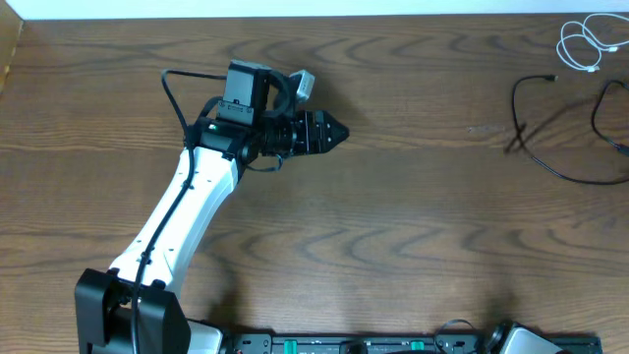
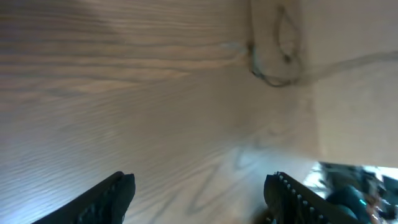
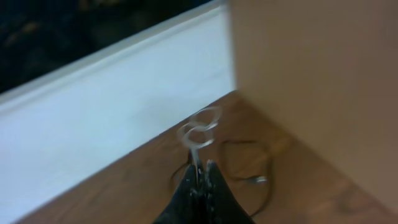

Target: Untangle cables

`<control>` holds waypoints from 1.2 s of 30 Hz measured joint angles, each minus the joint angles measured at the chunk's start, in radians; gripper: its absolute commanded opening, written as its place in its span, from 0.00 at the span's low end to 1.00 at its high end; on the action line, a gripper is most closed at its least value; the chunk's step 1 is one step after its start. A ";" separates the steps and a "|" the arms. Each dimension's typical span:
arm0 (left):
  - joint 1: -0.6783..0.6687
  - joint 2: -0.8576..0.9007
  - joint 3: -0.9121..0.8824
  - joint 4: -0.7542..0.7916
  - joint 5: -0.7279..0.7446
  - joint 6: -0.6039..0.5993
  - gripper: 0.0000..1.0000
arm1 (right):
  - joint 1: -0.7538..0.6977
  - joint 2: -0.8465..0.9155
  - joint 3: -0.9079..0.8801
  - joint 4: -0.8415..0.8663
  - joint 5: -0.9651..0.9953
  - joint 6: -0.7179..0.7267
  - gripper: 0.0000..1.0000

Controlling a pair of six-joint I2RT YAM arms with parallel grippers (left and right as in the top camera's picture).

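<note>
Far off, black cable and white cable lie near the table corner; left tool released, right tool clenched.

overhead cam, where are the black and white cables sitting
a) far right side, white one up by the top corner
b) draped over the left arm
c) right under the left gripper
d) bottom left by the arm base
a: the white cable is looped in the top right corner, with the black cable just below it. Both are well apart from the left gripper.
</note>
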 measured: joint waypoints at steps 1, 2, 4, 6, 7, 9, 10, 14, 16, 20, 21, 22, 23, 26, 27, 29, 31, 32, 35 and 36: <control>0.000 0.000 0.000 -0.010 -0.018 0.002 0.72 | -0.025 0.000 0.003 0.005 0.012 0.005 0.01; 0.000 0.000 0.000 -0.018 -0.032 0.004 0.72 | -0.047 0.003 0.003 0.011 0.020 0.007 0.01; 0.000 0.000 0.000 -0.031 -0.055 0.008 0.72 | -0.089 0.023 0.005 0.028 0.035 0.011 0.01; 0.000 0.000 0.000 -0.037 -0.072 0.009 0.72 | -0.124 0.057 0.006 0.045 0.049 0.014 0.01; 0.000 0.000 0.000 -0.038 -0.076 0.009 0.72 | -0.140 0.082 0.006 0.054 0.051 0.014 0.01; 0.000 0.000 0.000 -0.039 -0.083 0.013 0.72 | -0.168 0.131 0.006 0.076 0.056 0.017 0.01; 0.000 0.000 0.000 -0.040 -0.089 0.016 0.72 | -0.189 0.177 0.005 0.092 0.061 0.019 0.01; 0.000 0.000 0.000 -0.040 -0.097 0.023 0.72 | -0.211 0.250 0.002 0.138 0.060 0.025 0.01; 0.000 0.000 0.000 -0.040 -0.098 0.023 0.72 | -0.214 0.270 0.002 0.138 0.015 0.020 0.02; 0.000 0.000 0.000 -0.040 -0.102 0.023 0.72 | -0.206 0.280 0.002 0.115 -0.187 -0.056 0.16; 0.000 0.000 0.000 -0.040 -0.105 0.023 0.72 | -0.198 0.279 0.002 0.092 -0.233 -0.077 0.19; 0.000 0.000 0.000 -0.040 -0.111 0.023 0.72 | -0.186 0.279 0.002 0.064 -0.272 -0.091 0.22; 0.000 0.000 0.000 -0.040 -0.120 0.023 0.72 | -0.167 0.279 0.003 0.018 -0.308 -0.108 0.26; 0.000 0.000 0.000 -0.040 -0.135 0.023 0.72 | -0.104 0.281 0.002 -0.135 -0.359 -0.148 0.38; 0.000 0.000 0.000 -0.040 -0.139 0.023 0.72 | -0.086 0.283 0.002 -0.173 -0.363 -0.159 0.40; 0.000 0.000 0.000 -0.040 -0.146 0.023 0.72 | -0.055 0.294 0.002 -0.252 -0.355 -0.177 0.44; 0.000 0.000 0.000 -0.039 -0.150 0.023 0.72 | -0.036 0.318 0.003 -0.310 -0.330 -0.189 0.46; 0.000 0.000 0.000 -0.039 -0.152 0.023 0.72 | -0.028 0.336 0.003 -0.339 -0.315 -0.190 0.46; 0.000 0.000 0.000 -0.039 -0.153 0.023 0.72 | -0.010 0.404 0.003 -0.403 -0.248 -0.161 0.47; 0.000 0.000 0.000 -0.040 -0.153 0.023 0.72 | -0.006 0.429 0.003 -0.420 -0.212 -0.139 0.47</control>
